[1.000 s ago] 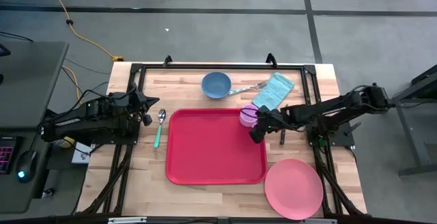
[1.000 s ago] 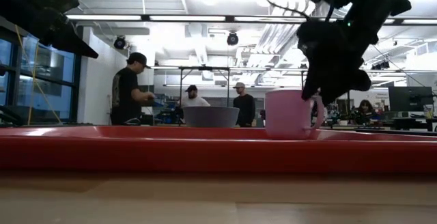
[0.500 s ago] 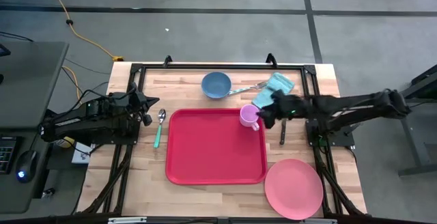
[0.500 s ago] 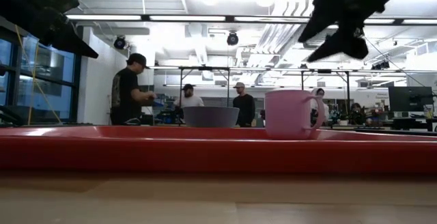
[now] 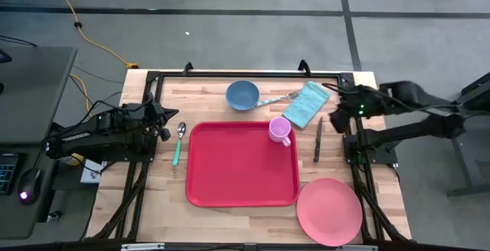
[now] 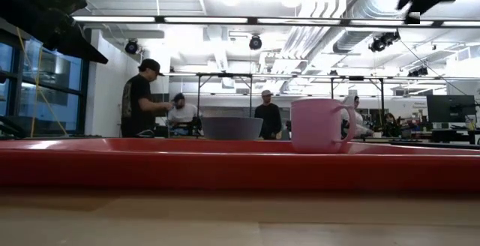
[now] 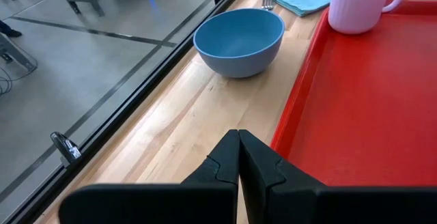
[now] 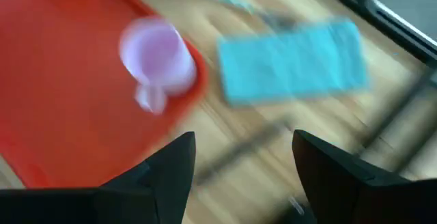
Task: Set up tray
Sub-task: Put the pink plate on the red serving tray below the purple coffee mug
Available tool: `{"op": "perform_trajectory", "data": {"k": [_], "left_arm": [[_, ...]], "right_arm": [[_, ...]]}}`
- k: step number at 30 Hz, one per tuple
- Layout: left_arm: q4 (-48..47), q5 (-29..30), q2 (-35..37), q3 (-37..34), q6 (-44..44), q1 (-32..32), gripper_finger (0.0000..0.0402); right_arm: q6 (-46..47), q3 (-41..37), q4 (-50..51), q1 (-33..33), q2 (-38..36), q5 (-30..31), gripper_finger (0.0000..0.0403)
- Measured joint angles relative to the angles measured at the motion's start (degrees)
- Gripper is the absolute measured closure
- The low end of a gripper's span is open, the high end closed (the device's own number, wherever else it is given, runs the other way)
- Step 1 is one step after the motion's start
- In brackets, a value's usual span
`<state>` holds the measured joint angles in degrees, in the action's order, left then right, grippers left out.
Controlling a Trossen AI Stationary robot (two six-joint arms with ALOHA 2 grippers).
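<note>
The red tray [image 5: 241, 167] lies in the middle of the table. A pink mug [image 5: 279, 131] stands upright in its far right corner, also seen in the low view [image 6: 321, 126] and the right wrist view [image 8: 157, 57]. My right gripper [image 8: 239, 176] is open and hovers high above the table's right side [image 5: 337, 117], over the knife [image 5: 318, 140], clear of the mug. My left gripper [image 7: 239, 159] is shut and waits at the tray's left edge [image 5: 164, 131], beside the spoon [image 5: 178, 142].
A blue bowl [image 5: 242, 94], a fork [image 5: 276, 98] and a teal napkin [image 5: 306, 103] lie along the far edge. A salmon-pink plate [image 5: 329, 210] sits at the near right corner. People stand in the room behind the table [image 6: 142, 96].
My right gripper has left the mug's handle side, risen and drawn back toward the table's right edge. The mug has stayed upright in the tray's far right corner.
</note>
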<state>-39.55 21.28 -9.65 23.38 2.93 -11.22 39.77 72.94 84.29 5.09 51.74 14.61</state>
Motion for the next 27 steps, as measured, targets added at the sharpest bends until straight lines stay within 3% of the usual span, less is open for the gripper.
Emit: {"op": "perform_trajectory", "data": {"k": [2, 7, 10, 19, 27], "left_arm": [[0.0, 0.0, 0.0, 0.0, 0.0, 0.0, 0.0362], [0.0, 0.0, 0.0, 0.0, 0.0, 0.0, 0.0362], [0.0, -0.1, 0.0, 0.0, 0.0, 0.0, 0.0362], [0.0, -0.3, 0.0, 0.0, 0.0, 0.0, 0.0362], [0.0, -0.3, 0.0, 0.0, 0.0, 0.0, 0.0362]], "right_arm": [[-0.3, 3.5, 6.3, 0.2, 2.9, -1.8, 0.0179], [-2.0, 3.7, 5.6, 0.2, 6.9, -9.6, 0.0179], [-2.3, -1.0, 5.3, 0.2, 7.9, -16.7, 0.0179], [-4.6, -19.7, 5.0, 0.2, 7.4, -29.2, 0.0179], [-1.9, -29.9, -11.0, 0.1, 2.0, -41.9, 0.0179]]}}
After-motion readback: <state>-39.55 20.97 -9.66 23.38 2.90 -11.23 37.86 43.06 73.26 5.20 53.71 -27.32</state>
